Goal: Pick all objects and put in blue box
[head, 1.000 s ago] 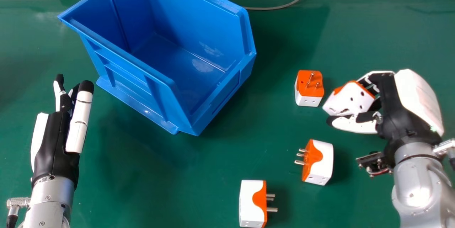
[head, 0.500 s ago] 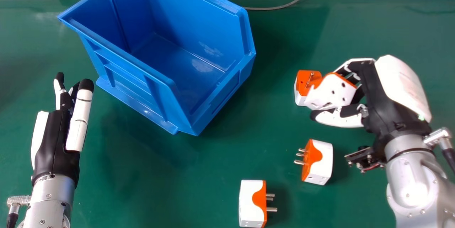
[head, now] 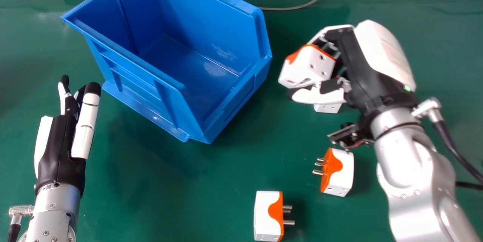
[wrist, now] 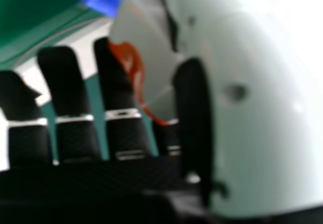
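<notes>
A white and orange plug (head: 306,69) is held by the right robot hand (head: 353,62) at two o'clock in the head view. It is pinched between the thumb and the fingers, so the robot hand is closed only as far as the plug lets it. The plug is held near the blue box (head: 222,121), but apart from it. Its side with small holes can be seen, and its orange part is turned toward twelve o'clock.

In the right hand view, the plug is seen between the fingers and thumb of the right robot hand (wrist: 247,118).

The big blue box is set on the green counter (head: 169,196) at ten o'clock, with its inside in view. At three o'clock, a second plug (head: 327,108) is mostly hidden by the right robot hand. At four o'clock, a third plug (head: 341,170) is seen on the counter, with its pins pointed to nine o'clock. A fourth plug (head: 264,215) is seen between five and six o'clock, with its pins pointed to three o'clock.

The left robot hand (head: 58,155) is seen near nine o'clock, with nothing held in it.
</notes>
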{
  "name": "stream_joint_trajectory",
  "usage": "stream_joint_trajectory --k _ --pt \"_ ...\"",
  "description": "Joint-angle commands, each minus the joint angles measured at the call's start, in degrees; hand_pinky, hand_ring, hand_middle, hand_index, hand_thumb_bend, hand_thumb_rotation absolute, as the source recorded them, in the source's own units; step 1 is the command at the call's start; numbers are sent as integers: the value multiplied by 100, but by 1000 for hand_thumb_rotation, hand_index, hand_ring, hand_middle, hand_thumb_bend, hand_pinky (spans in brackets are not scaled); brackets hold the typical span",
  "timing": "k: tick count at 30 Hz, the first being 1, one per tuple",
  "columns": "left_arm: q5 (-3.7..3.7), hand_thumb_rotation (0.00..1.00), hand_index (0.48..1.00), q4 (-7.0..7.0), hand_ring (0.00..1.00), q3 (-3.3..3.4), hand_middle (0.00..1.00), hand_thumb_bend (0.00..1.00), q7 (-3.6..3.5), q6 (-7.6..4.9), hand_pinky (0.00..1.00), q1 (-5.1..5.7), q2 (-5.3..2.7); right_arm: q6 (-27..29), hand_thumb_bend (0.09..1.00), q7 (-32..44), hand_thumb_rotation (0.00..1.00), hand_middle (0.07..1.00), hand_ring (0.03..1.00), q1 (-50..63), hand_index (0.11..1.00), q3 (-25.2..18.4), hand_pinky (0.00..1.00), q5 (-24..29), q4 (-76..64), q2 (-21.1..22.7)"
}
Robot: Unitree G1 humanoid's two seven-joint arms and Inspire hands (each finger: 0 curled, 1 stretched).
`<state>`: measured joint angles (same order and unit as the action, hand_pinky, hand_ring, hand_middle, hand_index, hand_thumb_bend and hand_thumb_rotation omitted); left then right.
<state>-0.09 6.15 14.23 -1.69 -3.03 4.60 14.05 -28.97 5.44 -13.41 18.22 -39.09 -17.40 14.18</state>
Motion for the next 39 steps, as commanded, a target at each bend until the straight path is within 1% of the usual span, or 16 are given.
stream_joint_trajectory --k 1,2,4,6,11,15,17,20,23,26,29,33,37,39 --pt "18 1000 989 -50 1000 -20 972 565 36 -71 978 -65 2 174 484 -16 110 332 244 -368 480 4 165 -15 95 -81" --pt "20 1000 989 -42 1000 -22 972 565 38 -77 978 -71 2 209 484 -7 110 332 244 -458 480 29 165 0 181 -128" --pt "21 1000 989 -33 1000 -27 972 562 42 -85 980 -74 0 270 484 9 113 287 195 -623 478 79 125 6 349 -193" --pt "3 1000 989 -22 1000 -22 972 561 37 -89 981 -77 -2 336 484 16 114 271 178 -796 477 153 110 -23 539 -237" --pt "-38 1000 989 -33 1000 -16 972 560 30 -64 983 -79 -23 510 483 -1 116 249 152 -1147 478 315 88 -48 1024 -363" --pt "-49 1000 989 -68 1000 -20 973 559 44 -21 984 -74 -48 591 483 -24 117 238 140 -1382 480 399 79 -42 1432 -476" --pt "-55 1000 989 -67 1000 -18 975 559 49 -26 986 -75 -59 619 483 -24 118 222 121 -1517 484 435 64 -75 1623 -495" --pt "-51 1000 989 -89 1000 -21 975 559 53 -16 986 -63 -70 619 483 -37 117 216 115 -1748 485 486 58 -107 1857 -551" --pt "-33 1000 989 -197 1000 -50 976 560 78 18 988 -23 -99 621 483 -73 117 209 106 -2013 487 549 50 -124 2129 -630" --pt "-40 998 989 -182 1000 -48 977 563 83 23 989 -30 -103 624 483 -82 118 200 99 -2327 489 599 44 -97 2486 -750" --pt "-37 993 987 -161 1000 -41 977 566 73 -10 994 -20 -109 626 484 -41 119 190 90 -2631 491 599 36 17 2857 -895" --pt "1 990 984 -233 1000 -57 978 567 106 32 998 7 -141 637 486 -21 116 185 87 -3036 492 609 33 85 3407 -1089" --pt "0 989 980 -229 1000 -53 978 567 100 29 999 20 -152 724 489 -71 113 175 85 -3298 492 610 29 116 3829 -1189" --pt "6 988 978 -253 1000 -60 977 568 114 67 1000 15 -168 753 491 -123 112 169 83 -3440 489 593 26 147 4054 -1258"
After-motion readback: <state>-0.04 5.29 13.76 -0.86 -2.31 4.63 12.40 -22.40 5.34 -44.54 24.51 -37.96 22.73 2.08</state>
